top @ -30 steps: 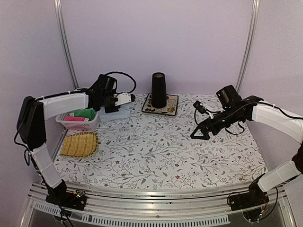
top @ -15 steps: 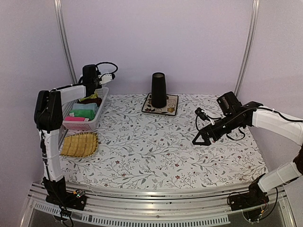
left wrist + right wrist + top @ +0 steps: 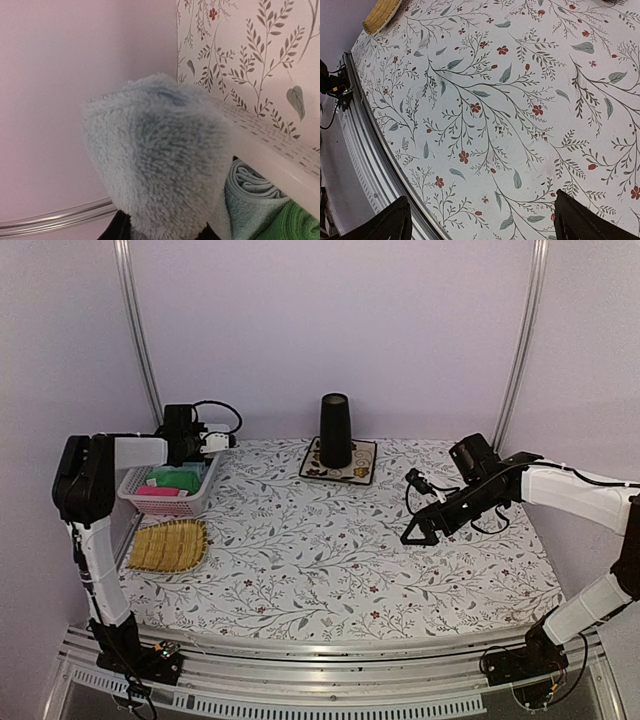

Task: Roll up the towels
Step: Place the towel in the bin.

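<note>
**A:** What has your left claw got hold of?

**B:** My left claw point(image 3: 220, 440) is closed partway on the light blue towel point(image 3: 160, 160); the fluffy bundle sits pinched between my fingers point(image 3: 119, 231) and bulges out ahead of them, filling about a third of what that wrist sees

**A:** What lies round it?

**B:** Just beside the claw runs the rim of the white basket point(image 3: 270, 150); it passes right next to the towel, though whether they touch I cannot tell; down inside the basket, below the towel, lie a grey-blue roll point(image 3: 250, 192) and a green roll point(image 3: 295, 225); on the claw's other side stands a plain pale wall point(image 3: 75, 60)

**A:** And your right claw?

**B:** My right claw point(image 3: 418, 528) is spread as wide as it goes and grips nothing; it hangs above the flowered tablecloth point(image 3: 495, 110), both fingers point(image 3: 395, 220) off the cloth; the light blue towel is well apart from it, far across the table by my other claw; the straw tray point(image 3: 380, 15) lies well ahead of it near the table's edge
</note>
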`<state>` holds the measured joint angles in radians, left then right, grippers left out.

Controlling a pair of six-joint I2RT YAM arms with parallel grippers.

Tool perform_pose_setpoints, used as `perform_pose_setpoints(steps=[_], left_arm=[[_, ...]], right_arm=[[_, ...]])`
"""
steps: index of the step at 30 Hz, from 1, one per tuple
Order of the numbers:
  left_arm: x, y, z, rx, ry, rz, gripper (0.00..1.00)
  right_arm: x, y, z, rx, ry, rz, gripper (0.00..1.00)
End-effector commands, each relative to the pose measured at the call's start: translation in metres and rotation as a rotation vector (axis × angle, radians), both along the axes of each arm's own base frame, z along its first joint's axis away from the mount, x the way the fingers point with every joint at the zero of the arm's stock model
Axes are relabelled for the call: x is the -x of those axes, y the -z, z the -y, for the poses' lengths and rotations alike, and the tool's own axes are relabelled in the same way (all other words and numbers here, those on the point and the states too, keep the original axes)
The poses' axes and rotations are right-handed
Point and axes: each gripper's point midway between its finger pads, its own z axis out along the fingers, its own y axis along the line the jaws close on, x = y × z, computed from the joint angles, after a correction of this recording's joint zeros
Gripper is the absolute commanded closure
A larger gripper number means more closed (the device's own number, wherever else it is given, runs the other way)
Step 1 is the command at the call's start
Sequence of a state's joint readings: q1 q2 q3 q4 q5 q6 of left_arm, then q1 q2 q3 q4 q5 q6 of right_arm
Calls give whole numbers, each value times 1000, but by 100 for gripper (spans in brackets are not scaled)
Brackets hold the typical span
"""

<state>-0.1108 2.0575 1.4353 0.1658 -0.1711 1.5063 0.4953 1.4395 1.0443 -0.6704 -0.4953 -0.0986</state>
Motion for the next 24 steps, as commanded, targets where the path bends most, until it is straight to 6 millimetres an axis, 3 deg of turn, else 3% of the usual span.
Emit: perform_pose_setpoints(steps=[1, 3, 6, 12, 14, 16, 18, 19, 24], left_arm=[[16, -33, -3, 37, 23, -16, 100], [21, -47, -8, 28, 35, 0, 100], [24, -50, -19, 11, 47, -7, 100], [36, -24, -39, 23, 51, -84, 100], [30, -26, -56, -19, 15, -31, 100], [15, -39, -67, 2, -19, 34, 100], [1, -68, -71, 29, -29, 142, 100], [-8, -67, -73, -2, -31, 177, 100], [-22, -102, -56, -57, 64, 290, 100]], right_arm=[[-1, -8, -5, -28, -4, -1, 1], [-1, -6, -6, -29, -5, -8, 1], [0, -7, -6, -29, -6, -11, 1], [-1, -7, -6, -24, -6, -16, 1], [-1, -8, -7, -29, -7, -25, 1], [-1, -8, -8, -31, -7, -33, 1], [-1, -6, -8, -27, -5, -40, 1], [0, -5, -8, -28, -3, -45, 1], [0, -3, -9, -28, -2, -62, 1]])
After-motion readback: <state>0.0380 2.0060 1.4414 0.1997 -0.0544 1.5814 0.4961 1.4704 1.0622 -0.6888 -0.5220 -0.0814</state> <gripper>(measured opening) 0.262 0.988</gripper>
